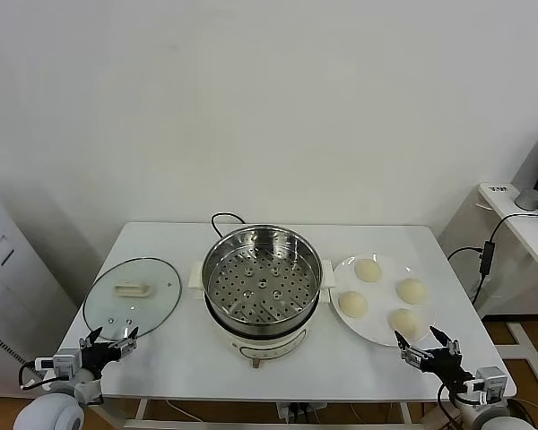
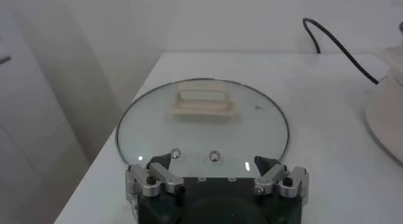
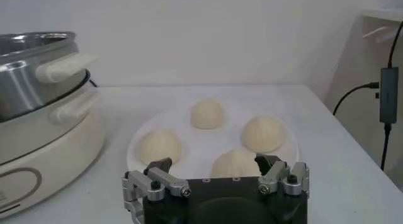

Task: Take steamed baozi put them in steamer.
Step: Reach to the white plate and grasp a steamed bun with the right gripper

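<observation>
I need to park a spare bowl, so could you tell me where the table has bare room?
Bare: the front strip between lid and steamer, and the back corners behind lid and plate. Crowded: the plate, with four baozi.

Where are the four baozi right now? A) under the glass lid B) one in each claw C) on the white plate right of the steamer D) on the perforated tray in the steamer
C: all four baozi sit on the white plate to the right of the steamer, whose tray holds nothing; both claws, left and right, are open and hold nothing.
</observation>
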Robot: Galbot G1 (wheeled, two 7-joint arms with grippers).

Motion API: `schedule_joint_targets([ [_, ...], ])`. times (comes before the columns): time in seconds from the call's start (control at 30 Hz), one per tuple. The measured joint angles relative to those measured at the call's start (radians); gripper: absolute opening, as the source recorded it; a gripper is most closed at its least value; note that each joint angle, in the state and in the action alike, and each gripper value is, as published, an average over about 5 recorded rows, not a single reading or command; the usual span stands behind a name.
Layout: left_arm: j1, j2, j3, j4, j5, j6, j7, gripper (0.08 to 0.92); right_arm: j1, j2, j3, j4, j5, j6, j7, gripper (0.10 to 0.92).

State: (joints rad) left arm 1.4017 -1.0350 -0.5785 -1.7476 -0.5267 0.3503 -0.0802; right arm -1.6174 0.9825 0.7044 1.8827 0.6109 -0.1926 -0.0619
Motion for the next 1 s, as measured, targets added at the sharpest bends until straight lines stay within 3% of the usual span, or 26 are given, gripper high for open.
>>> schedule_joint_targets([
  [0.57,-0.002,0.003,0.0,0.002,0.002,0.0,0.0,0.823,0.023,-0.006,0.007,-0.007,-0.054,0.006,-0.01,0.823],
  [0.73,-0.001,0.004,0.001,-0.001,0.004,-0.001,0.002,0.823,0.066,-0.026,0.011,-0.027,-0.2,0.035,-0.022,0.823],
  [1.0,-0.008,0.004,0.005,-0.015,0.021,0.0,0.007,0.823,0.189,-0.08,-0.013,-0.091,-0.577,0.108,-0.037,0.823],
])
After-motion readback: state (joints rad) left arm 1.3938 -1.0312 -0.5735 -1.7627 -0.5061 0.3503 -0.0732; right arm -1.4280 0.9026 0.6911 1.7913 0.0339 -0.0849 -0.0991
